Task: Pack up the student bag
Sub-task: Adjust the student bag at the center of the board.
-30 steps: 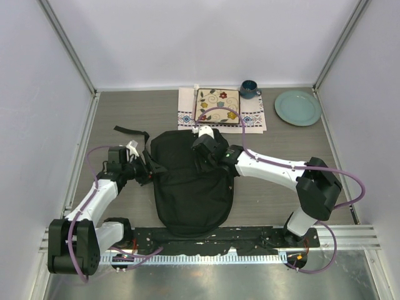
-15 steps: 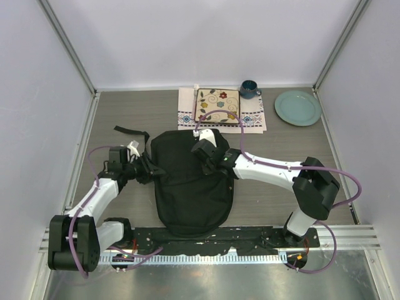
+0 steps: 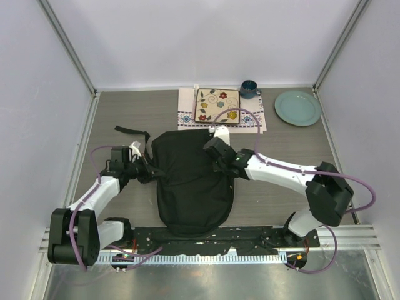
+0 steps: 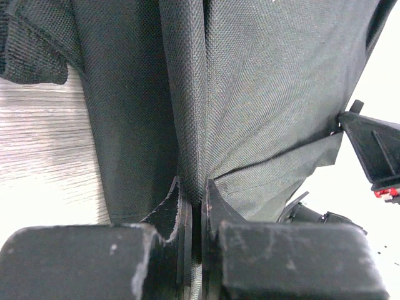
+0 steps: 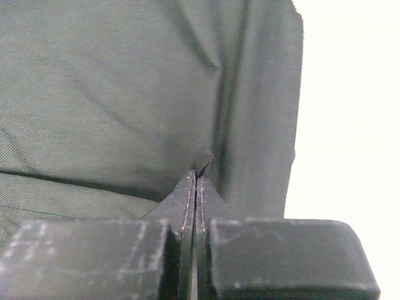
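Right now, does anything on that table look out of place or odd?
Nothing spilled or broken. The student bag lies flat, its fabric pinched into folds by the left end effector and right end effector. One strap trails loose toward the far left.

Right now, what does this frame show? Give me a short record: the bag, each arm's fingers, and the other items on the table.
bag: student bag, black, lying on the table between the arms
left fingers: shut on a fold at the bag's left edge
right fingers: shut, pinching a pucker of fabric on the bag's far right part
far edge: floral square on a patterned cloth, dark mug, green plate
bag opening: not visible
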You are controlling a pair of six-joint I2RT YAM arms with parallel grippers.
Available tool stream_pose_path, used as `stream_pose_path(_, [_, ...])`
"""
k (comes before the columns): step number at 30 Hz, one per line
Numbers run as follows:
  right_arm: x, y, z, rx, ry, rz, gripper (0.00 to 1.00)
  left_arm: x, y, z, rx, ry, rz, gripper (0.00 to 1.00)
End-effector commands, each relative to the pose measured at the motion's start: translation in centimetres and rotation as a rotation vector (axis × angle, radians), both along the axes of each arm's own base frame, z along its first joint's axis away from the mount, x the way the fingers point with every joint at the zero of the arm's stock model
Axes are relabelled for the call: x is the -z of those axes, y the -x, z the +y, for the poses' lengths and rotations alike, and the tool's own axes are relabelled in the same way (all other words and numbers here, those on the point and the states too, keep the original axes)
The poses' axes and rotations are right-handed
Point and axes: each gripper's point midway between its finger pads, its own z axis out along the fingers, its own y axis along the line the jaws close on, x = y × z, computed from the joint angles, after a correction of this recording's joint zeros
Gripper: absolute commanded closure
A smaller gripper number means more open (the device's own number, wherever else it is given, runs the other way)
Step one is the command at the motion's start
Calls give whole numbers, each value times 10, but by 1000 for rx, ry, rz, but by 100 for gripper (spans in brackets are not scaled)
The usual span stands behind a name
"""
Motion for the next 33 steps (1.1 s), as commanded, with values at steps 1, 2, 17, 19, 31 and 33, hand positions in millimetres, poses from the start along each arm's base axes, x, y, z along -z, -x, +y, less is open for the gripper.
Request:
stream_pose_path(1, [-16, -19, -65, 195, -15, -60, 100, -1, -19, 12, -42, -77, -50, 100])
stream_pose_path(2, [-11, -21, -82, 232, -12, -48, 100, -2, -21, 11, -42, -77, -50, 100])
stream_pose_path(17, [-23, -17, -92, 222, -151, -36, 66, -18, -43, -21, 18, 18, -80, 100])
stream_pose_path(19, [-26, -17, -94, 227, -170, -36, 50, -18, -44, -22, 7, 20, -84, 100])
stream_pose_path(31, [-29, 34, -121, 269, -386, 47, 14, -21, -15, 10, -69, -152, -101, 21])
stream_pose_path(33, [-27, 46, -106, 252, -502, 97, 14, -21, -7, 14, -74, -176, -96, 19])
